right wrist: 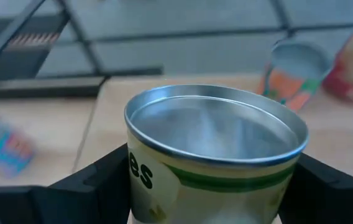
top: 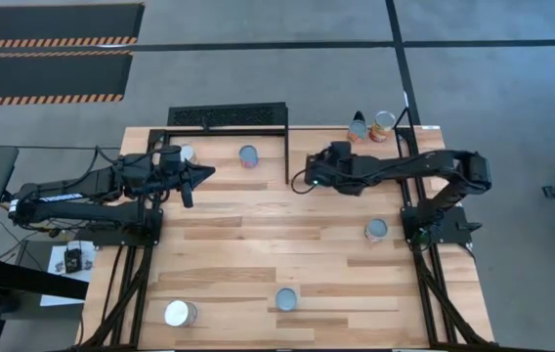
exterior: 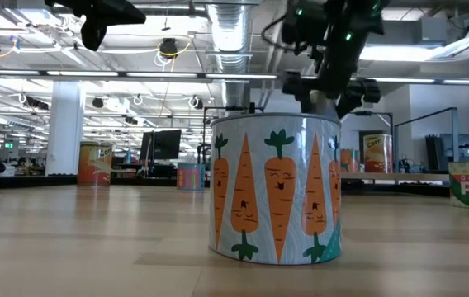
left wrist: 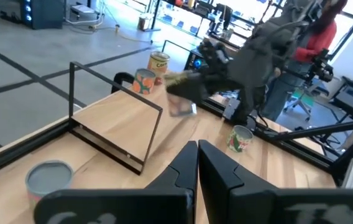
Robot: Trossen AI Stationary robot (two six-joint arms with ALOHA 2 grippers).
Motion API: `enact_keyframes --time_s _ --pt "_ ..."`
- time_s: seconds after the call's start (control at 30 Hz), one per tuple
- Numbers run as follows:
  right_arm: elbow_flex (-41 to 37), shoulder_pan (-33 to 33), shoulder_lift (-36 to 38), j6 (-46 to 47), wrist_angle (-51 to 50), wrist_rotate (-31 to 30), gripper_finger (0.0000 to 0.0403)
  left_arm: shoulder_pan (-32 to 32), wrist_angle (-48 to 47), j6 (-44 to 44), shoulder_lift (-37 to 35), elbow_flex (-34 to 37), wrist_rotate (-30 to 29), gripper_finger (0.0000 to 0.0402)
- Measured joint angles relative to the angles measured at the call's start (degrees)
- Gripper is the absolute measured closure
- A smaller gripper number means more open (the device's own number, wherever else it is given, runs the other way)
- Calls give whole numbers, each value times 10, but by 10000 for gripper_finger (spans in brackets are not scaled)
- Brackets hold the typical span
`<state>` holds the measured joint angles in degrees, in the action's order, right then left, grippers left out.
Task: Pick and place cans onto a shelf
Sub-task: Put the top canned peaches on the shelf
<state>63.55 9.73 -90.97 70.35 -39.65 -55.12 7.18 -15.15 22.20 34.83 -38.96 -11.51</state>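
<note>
My right gripper (top: 304, 179) is shut on a silver-topped can with a white and green label (right wrist: 214, 143), just right of the shelf's black frame bar (top: 287, 156). The can also shows, blurred, in the left wrist view (left wrist: 179, 107). My left gripper (top: 199, 176) is shut and empty, over the shelf's left part; its fingers (left wrist: 196, 163) point toward the right arm. One can (top: 248, 154) stands on the shelf plank (top: 229, 176), and another (top: 188, 154) is half hidden by the left arm. Loose cans stand on the table (top: 376, 229), (top: 286, 298), (top: 180, 313). My right gripper pinches the can's side wall (right wrist: 133, 180) just below the rim, one finger (right wrist: 96, 183) on each side. The can stands upright in the hold, top up. In the left wrist view it appears clear of the table.
Two cans (top: 358, 127), (top: 383, 125) stand at the far edge, right of the shelf. A black perforated grate (top: 227, 115) lies behind the shelf. The carrot-label can (exterior: 276, 190) fills the low view's middle. A person (left wrist: 322, 31) stands beyond the table.
</note>
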Motion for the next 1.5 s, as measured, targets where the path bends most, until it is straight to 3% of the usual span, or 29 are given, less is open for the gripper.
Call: enact_keyframes --time_s 0.2,0.5,0.67,0.9,1.5 --pt "0 47 -57 -51 71 -61 96 0 0 0 0 0 3 402" --pt "1 86 -133 -120 160 -33 96 0 0 0 0 0 3 402" --pt "2 87 -125 -154 167 -5 93 0 0 0 0 0 4 402" --pt "-1 87 -109 -193 160 30 15 0 0 0 0 0 6 402" --pt "0 87 -97 -199 156 65 27 0 0 0 0 0 7 402"
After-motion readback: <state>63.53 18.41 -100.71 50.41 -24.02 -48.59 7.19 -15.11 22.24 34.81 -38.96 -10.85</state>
